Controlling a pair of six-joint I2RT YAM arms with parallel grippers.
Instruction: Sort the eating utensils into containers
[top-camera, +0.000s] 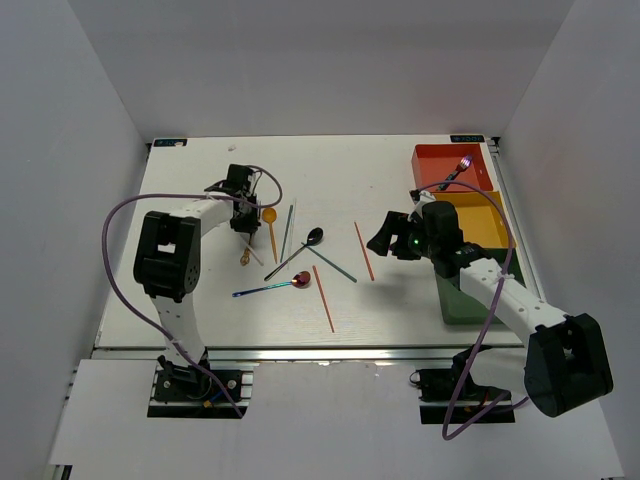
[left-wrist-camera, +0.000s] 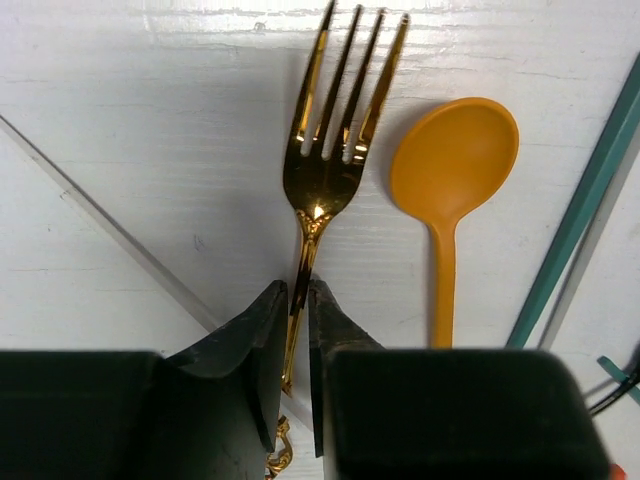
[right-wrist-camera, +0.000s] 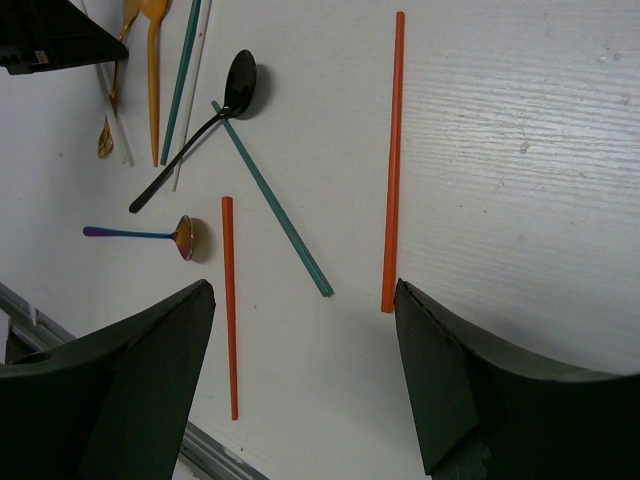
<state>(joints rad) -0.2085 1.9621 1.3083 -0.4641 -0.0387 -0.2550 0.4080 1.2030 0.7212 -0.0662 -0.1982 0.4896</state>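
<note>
"The left gripper (left-wrist-camera: 298, 292) is clenched on the gold fork (left-wrist-camera: 325, 170), pinching its thin handle below the neck. That's risky, because the heavy head could pivot or slip out on the way over."

"And the orange spoon (left-wrist-camera: 455, 160) lies just beside it, at three o'clock. A swing would knock it."

"The trip is long, too. The fork's at the table's nine o'clock, and the red tray (top-camera: 440, 160), yellow tray (top-camera: 482, 228) and green tray (top-camera: 462, 303) sit at three."

"What about the right gripper (right-wrist-camera: 302, 292)?"

"It's spread wide and holding nothing. It hangs above the table, with an orange chopstick (right-wrist-camera: 392, 160) ending beside its right finger."
</note>
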